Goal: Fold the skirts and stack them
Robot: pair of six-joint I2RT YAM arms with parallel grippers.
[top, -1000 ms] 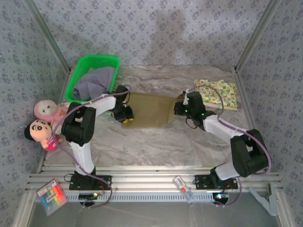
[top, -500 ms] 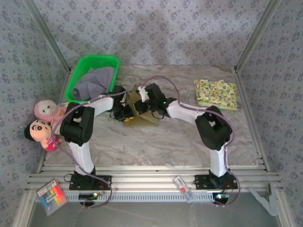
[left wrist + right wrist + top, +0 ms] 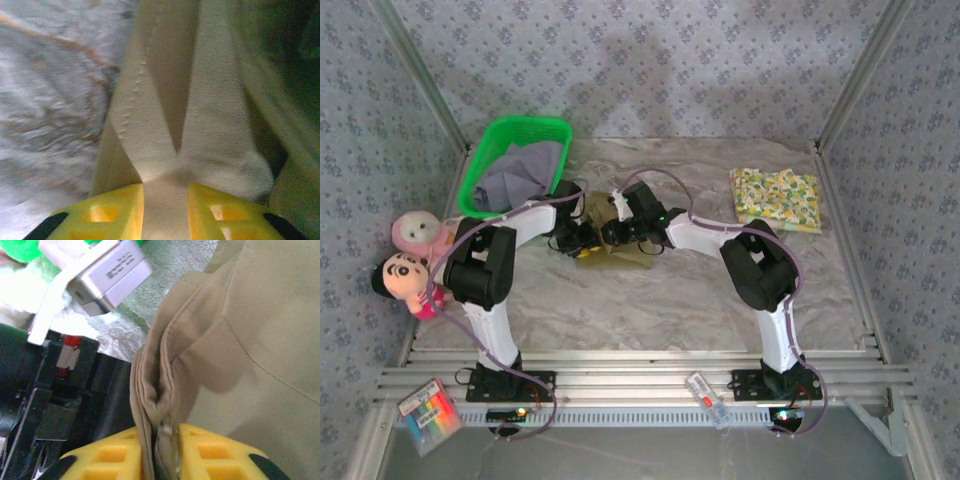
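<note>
Currently left gripper (image 3: 165, 194) and right gripper (image 3: 160, 439) each hold jaws part open at the plain olive-khaki cloth skirt (image 3: 623, 254) left of centre, where bunched layers, seemingly uneven, could slip free.

Grey-blue floral wallpaper walls (image 3: 720, 60); marble-pattern table (image 3: 650, 300); aluminium corner posts (image 3: 856, 78); slotted rails (image 3: 640, 385) along near edge.
</note>
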